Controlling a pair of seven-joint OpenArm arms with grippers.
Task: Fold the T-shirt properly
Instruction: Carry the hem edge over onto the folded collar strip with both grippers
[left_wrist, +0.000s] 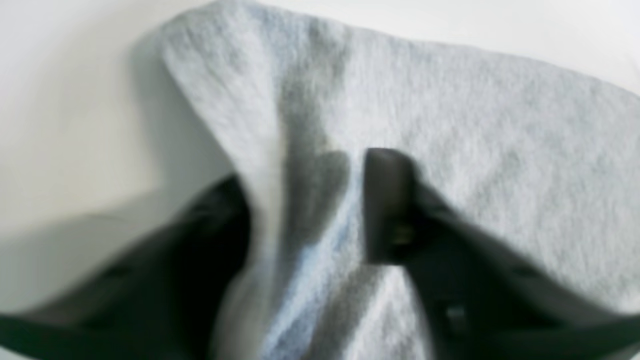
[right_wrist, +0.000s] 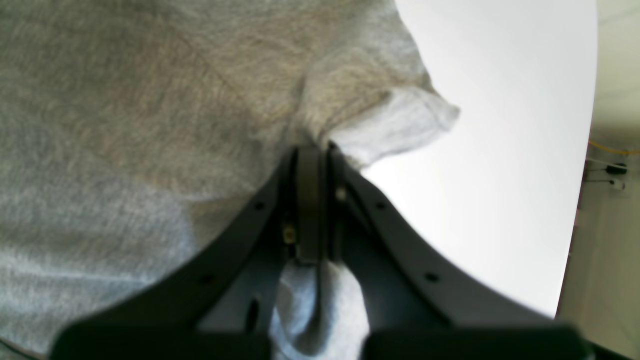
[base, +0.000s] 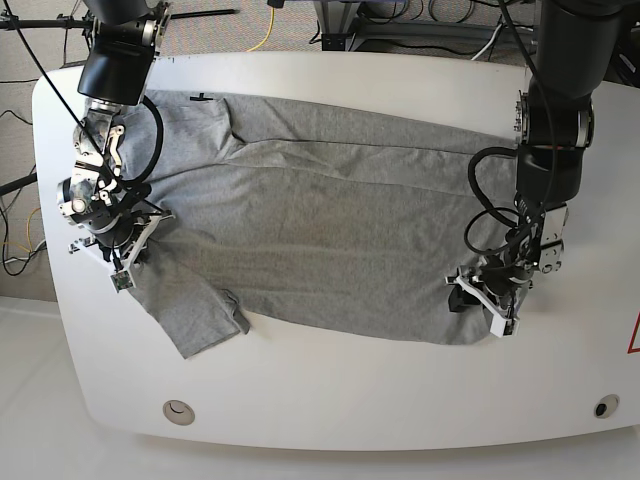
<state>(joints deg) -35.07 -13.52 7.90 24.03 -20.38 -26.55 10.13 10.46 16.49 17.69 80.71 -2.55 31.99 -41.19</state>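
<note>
The grey T-shirt (base: 320, 220) lies spread across the white table, hem toward the right and a short sleeve (base: 195, 320) at the front left. My left gripper (base: 490, 300) sits at the hem's front corner. In the left wrist view a raised ridge of the T-shirt (left_wrist: 450, 125) is bunched between the fingers of that gripper (left_wrist: 307, 172), which are still closing on it. My right gripper (base: 120, 250) is at the shirt's left edge above the sleeve. In the right wrist view this gripper (right_wrist: 314, 150) is shut on a pinch of the T-shirt (right_wrist: 125, 100).
The white table (base: 330, 400) has rounded corners, with bare surface in front of the shirt and beyond its right edge. Cables and stand legs (base: 270, 25) lie on the floor behind the table. A small dark mark (base: 200, 97) sits at the shirt's far left corner.
</note>
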